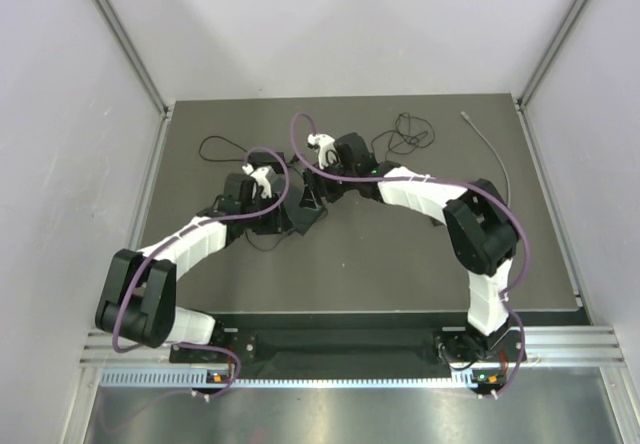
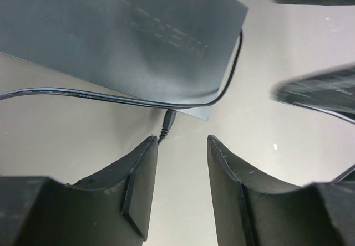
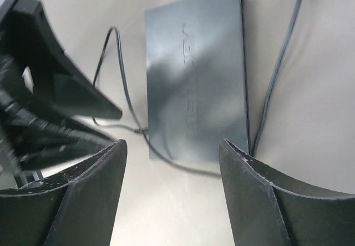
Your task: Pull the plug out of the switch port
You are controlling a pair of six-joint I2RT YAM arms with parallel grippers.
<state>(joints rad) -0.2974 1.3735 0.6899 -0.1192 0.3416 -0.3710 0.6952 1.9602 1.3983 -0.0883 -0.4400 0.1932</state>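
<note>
The black switch box (image 2: 122,35) lies flat on the table; it also shows in the right wrist view (image 3: 194,74) and, mostly hidden by the two wrists, in the top view (image 1: 303,214). A small black plug (image 2: 169,121) sits in the switch's side near a corner, and it shows in the right wrist view (image 3: 138,129) too. My left gripper (image 2: 182,141) is open and empty, its left fingertip (image 2: 150,146) just short of the plug. My right gripper (image 3: 172,146) is open and empty, hovering above the table beside the switch's end.
A thin black cable (image 2: 83,95) runs along the switch's edge and round its corner. A second cable (image 3: 277,63) lies along the switch's other side. Loose black cables (image 1: 405,134) and a grey cable (image 1: 495,154) lie at the back of the dark mat.
</note>
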